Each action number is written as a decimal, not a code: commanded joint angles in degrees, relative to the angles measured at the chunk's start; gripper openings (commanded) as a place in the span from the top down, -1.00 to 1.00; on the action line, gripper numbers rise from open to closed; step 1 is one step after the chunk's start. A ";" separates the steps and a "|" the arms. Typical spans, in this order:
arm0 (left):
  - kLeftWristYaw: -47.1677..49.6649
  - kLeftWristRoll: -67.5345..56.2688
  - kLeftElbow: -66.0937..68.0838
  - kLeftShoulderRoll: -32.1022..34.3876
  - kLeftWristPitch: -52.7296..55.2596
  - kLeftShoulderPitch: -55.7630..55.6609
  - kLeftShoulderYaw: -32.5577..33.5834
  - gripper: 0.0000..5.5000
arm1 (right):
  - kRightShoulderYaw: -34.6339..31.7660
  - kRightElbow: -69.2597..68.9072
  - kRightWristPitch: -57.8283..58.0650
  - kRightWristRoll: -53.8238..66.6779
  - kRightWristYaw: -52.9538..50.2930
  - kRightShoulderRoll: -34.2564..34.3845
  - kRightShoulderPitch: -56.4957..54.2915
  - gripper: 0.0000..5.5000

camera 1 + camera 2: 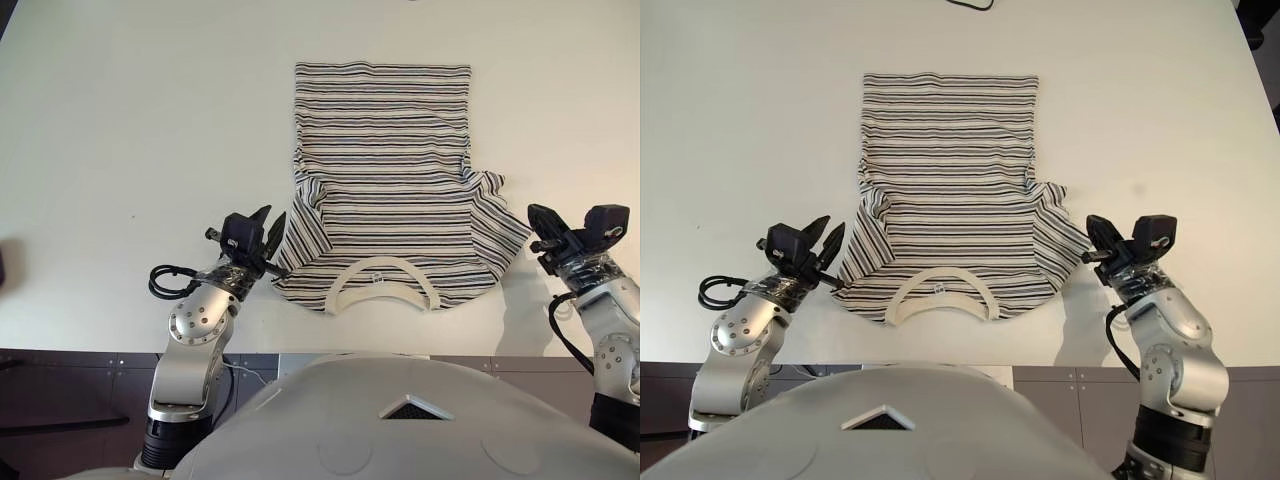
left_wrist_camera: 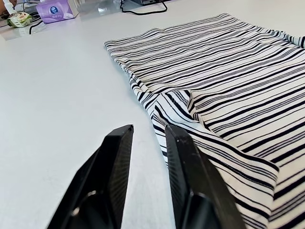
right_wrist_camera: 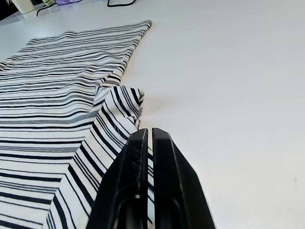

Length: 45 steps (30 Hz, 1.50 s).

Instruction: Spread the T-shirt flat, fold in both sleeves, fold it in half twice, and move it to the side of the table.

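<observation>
The T-shirt lies on the counter at my twelve o'clock. My left end effector is apart at its nine o'clock. My right end effector, pressed together at three, might bunch the rumpled sleeve instead of pinching it.

Striped T-shirt flat, collar nearest
</observation>
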 commanded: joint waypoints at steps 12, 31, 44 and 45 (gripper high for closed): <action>-0.06 0.74 -0.06 0.64 0.90 -0.31 -0.19 0.55 | -3.16 5.46 8.06 5.80 -0.06 0.70 3.35 0.54; -0.24 1.02 0.60 0.55 0.47 -0.47 -0.50 0.55 | -2.55 3.26 9.41 8.61 -3.43 3.16 0.32 0.61; -0.02 0.98 -0.01 0.35 0.83 -0.16 -0.63 0.55 | -2.51 0.40 6.54 9.01 -2.50 3.30 -0.13 0.95; -0.01 0.96 -0.05 0.36 0.89 -0.17 -0.59 0.55 | -2.36 -0.64 6.00 9.23 -2.00 3.36 0.04 0.95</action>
